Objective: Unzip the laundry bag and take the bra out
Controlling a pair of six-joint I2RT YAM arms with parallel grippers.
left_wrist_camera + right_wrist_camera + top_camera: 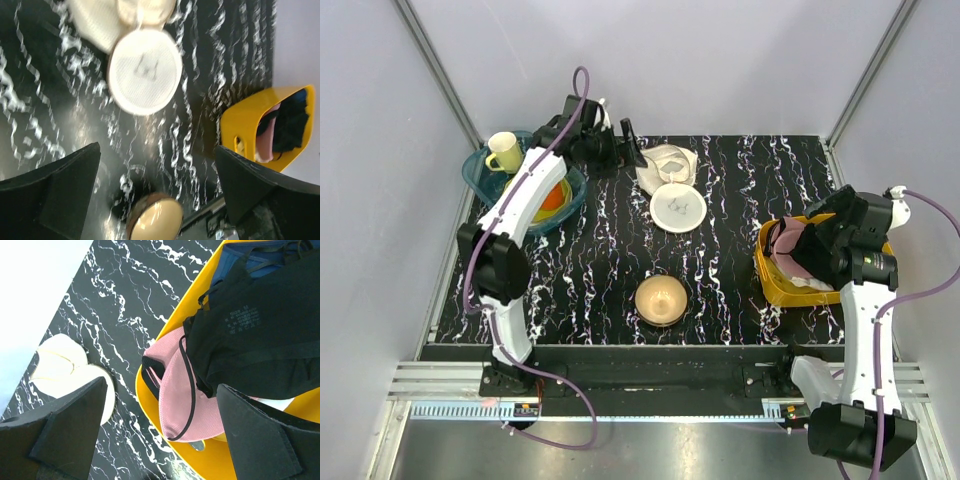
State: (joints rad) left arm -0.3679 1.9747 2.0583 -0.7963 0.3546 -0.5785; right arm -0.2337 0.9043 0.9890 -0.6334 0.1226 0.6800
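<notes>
When viewed from the top camera: cream-white mesh drum-shaped laundry bag (667,160) slumped on the black white-veined table (740,200) toward the far edge, its round zip lid (678,208) lying flat just nearside of the body, small dark drawing upward. Just left of the bag, left gripper (632,148), too small here to judge its spread. Nearer the arms, round bronze bowl (661,299). At far left, teal tub (475,175) with a yellow mug (503,151). At right, yellow plastic bin (770,275) holding the dusty pink-mauve padded bra (798,262), right gripper (817,243) above it.

Through the left wrist camera: black fingers (55,200) spread wide, nothing between, over the table; lid (145,70), bowl (155,220) and bin (240,120) beyond.

Through the right wrist camera: fingers (65,435) set wide apart and empty above the bin's rim; bra (185,395) inside the bin, partly under a dark cloth (250,340), a thin black strap (186,390) across the pink; bag (60,365) well apart on the table.
</notes>
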